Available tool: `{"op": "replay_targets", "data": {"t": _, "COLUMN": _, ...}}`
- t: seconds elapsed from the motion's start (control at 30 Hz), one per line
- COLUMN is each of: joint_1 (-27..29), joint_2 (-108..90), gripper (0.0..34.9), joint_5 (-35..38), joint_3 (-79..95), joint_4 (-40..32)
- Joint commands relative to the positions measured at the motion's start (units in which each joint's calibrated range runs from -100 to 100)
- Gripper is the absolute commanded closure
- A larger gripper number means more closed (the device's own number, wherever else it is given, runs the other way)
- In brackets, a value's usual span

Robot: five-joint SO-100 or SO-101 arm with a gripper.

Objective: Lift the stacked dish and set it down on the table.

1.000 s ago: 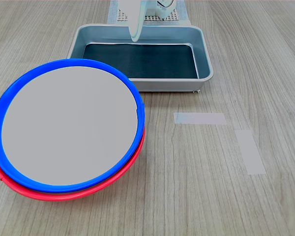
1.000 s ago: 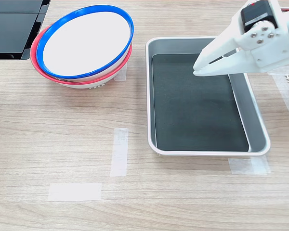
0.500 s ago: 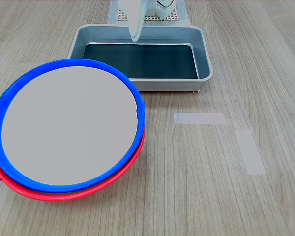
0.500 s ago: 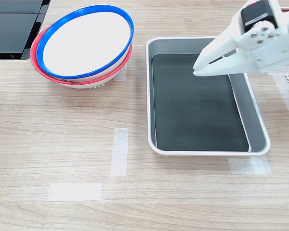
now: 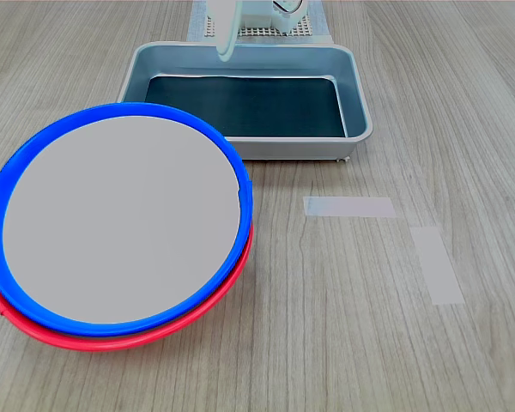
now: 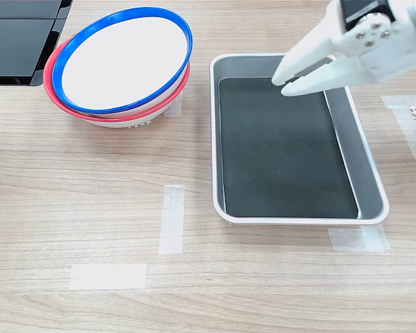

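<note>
Nothing is done yet: we see the round blue-rimmed, grey-centred dish (image 6: 125, 61) stacked on the red-rimmed plate (image 6: 61, 104), our white end effector (image 6: 286, 78) slightly parted, empty, above the metal tray (image 6: 371, 170)

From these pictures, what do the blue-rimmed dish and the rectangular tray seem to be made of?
The blue-rimmed dish looks like plastic: its rim is a saturated, even colour with a soft sheen, and its centre is flat matte grey. The tray looks like metal, probably aluminium or steel: its silver walls have a brushed, dull shine and rolled edges. Its dark bottom is matte, perhaps a liner; I cannot tell.
</note>
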Motion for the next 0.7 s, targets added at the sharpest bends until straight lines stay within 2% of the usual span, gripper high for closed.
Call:
{"op": "replay_targets", "data": {"t": 0.0, "joint_1": 0.8, "joint_2": 11.8, "gripper": 20.9, "joint_5": 0.5, "joint_3": -14.2, "joint_4": -0.2}}
{"op": "replay_targets", "data": {"t": 0.17, "joint_1": 0.9, "joint_2": 28.9, "gripper": 19.1, "joint_5": 1.0, "joint_3": -28.5, "joint_4": 1.2}}
{"op": "replay_targets", "data": {"t": 0.27, "joint_1": 2.3, "joint_2": 39.8, "gripper": 19.8, "joint_5": 1.7, "joint_3": -36.9, "joint_4": 1.0}}
{"op": "replay_targets", "data": {"t": 0.4, "joint_1": 4.0, "joint_2": 49.9, "gripper": 20.5, "joint_5": 2.7, "joint_3": -43.8, "joint_4": -2.0}}
{"op": "replay_targets", "data": {"t": 0.67, "joint_1": 5.1, "joint_2": 60.2, "gripper": 18.2, "joint_5": 3.8, "joint_3": -48.8, "joint_4": -7.3}}
